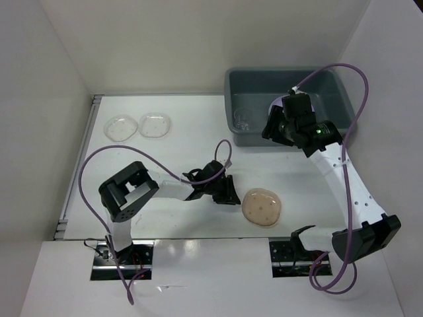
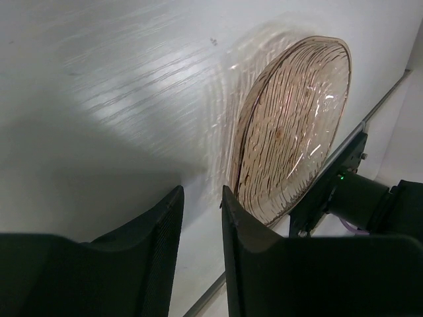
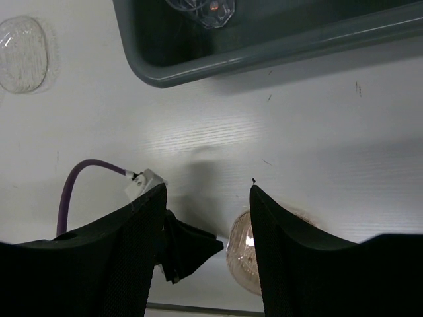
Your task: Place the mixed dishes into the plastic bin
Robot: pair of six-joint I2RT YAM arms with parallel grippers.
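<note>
A tan speckled plate lies on the white table near the front middle. My left gripper sits low just to its left. In the left wrist view the fingers stand a narrow gap apart over bare table, and the plate lies just past the right fingertip, not between the jaws. Two clear plates rest at the far left. The grey plastic bin stands at the back right with a clear glass and a purple dish inside. My right gripper hovers open and empty at the bin's front wall.
White walls close in the table on the left, back and right. In the right wrist view the bin's front rim runs across the top, one clear plate lies at the left, and the tan plate shows below. A purple cable loops over the left arm.
</note>
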